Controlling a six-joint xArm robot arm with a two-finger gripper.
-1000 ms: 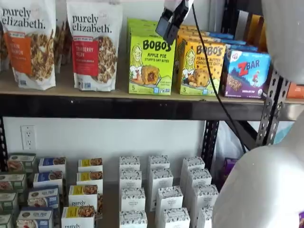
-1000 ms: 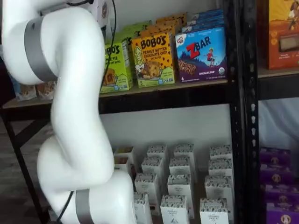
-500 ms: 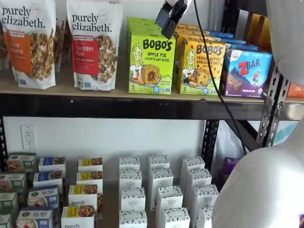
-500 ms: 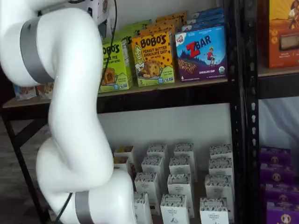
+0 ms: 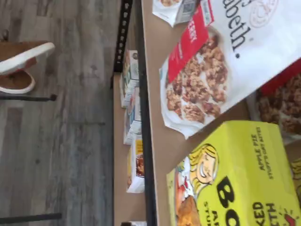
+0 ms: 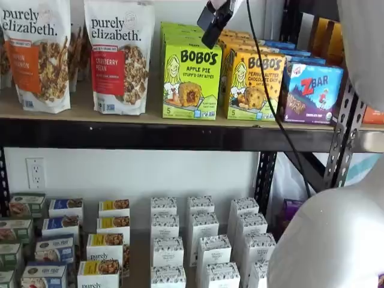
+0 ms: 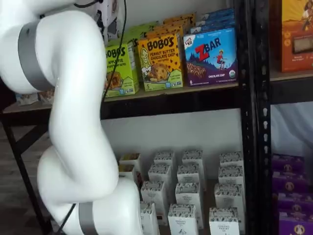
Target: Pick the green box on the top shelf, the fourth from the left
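Top shelf [image 6: 180, 135]; end effector [image 6: 210, 27] empty above.

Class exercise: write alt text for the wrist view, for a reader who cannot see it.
A lime-green Bobo's Apple Pie box stands beside a white granola bag on the tan top shelf, with grey wood-look floor far below.

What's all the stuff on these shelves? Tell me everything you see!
Green box: front one of a row, lime green, top shelf.
Bobo's peanut butter box: front of a row, yellow-orange, right of the green one.
ZBar box: blue-purple, right of that.
Purely Elizabeth granola bags: two in front, more behind, white, left.
Small white boxes: many, lower level.
Wall outlet: one, white.
Gripper: black fingers above the green box, not touching it.
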